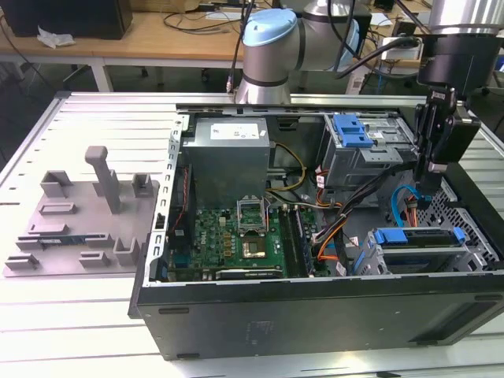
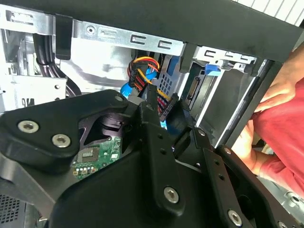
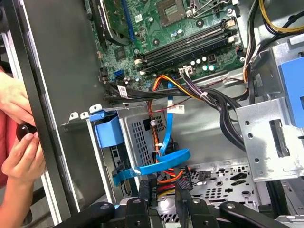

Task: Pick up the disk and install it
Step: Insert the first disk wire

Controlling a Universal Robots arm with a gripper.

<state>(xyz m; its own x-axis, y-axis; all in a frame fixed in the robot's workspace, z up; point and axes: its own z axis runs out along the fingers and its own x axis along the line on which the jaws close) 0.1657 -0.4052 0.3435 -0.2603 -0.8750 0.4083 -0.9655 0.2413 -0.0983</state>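
Observation:
The disk [image 1: 417, 237], edged by blue carrier rails, lies in the drive cage at the near corner of the open computer case [image 1: 315, 307], on the exterior view's right. My gripper [image 1: 422, 198] reaches down into the case just behind that cage. In both wrist views its fingers [image 3: 147, 192] are drawn close on a black cable plug [image 2: 164, 105] with red, orange and yellow wires. A blue flat cable [image 3: 164, 164] curls right beside the fingertips.
A person's hands [image 3: 19, 142] and red sleeve [image 2: 285, 123] rest at the case's outer wall. Inside are the motherboard [image 1: 236, 236], a grey metal box [image 1: 228, 153] and an upper drive cage with a blue latch [image 1: 350, 130]. A grey fixture [image 1: 79, 213] lies on the exterior view's left.

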